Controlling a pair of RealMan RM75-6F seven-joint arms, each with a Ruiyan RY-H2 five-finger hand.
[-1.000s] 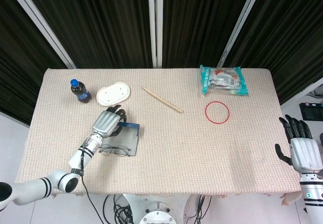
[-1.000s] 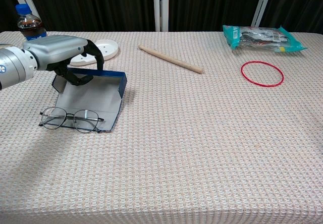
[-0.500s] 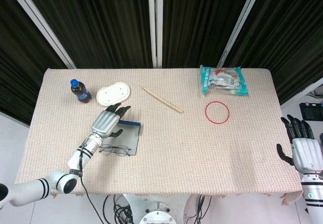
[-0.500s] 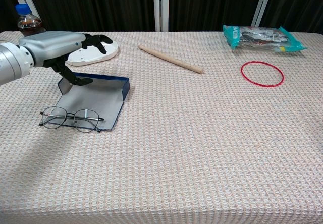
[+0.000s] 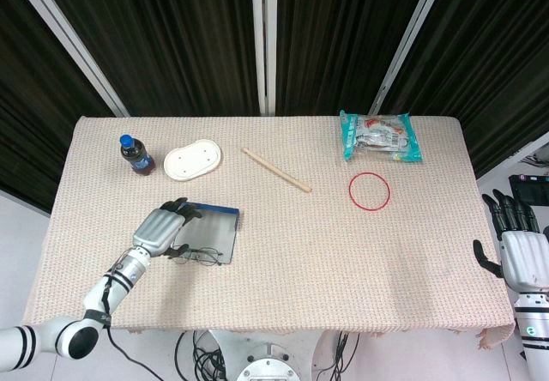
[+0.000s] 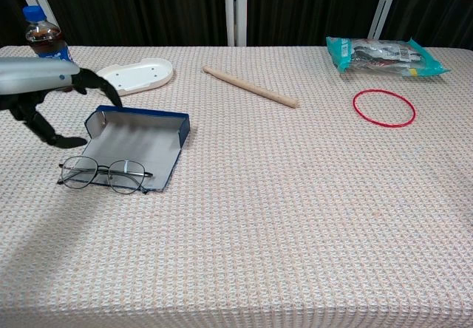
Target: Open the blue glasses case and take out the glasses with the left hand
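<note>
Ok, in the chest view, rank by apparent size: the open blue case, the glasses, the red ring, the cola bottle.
1. blue case
2. glasses
3. red ring, nearly matching the glasses but farther away, so that order is unsure
4. cola bottle, partly hidden

the left hand [image 6: 37,91] hangs just left of the open blue case [image 6: 137,139], fingers apart, with bare cloth under it and the glasses [image 6: 103,174] lying unblocked at the case's front edge. behind stand a bottle [image 6: 43,34] and a white tray [image 6: 137,75]; a wooden stick [image 6: 250,86] lies farther right, and the tabletop [image 6: 295,217] between case and red ring [image 6: 383,108] is open.
</note>
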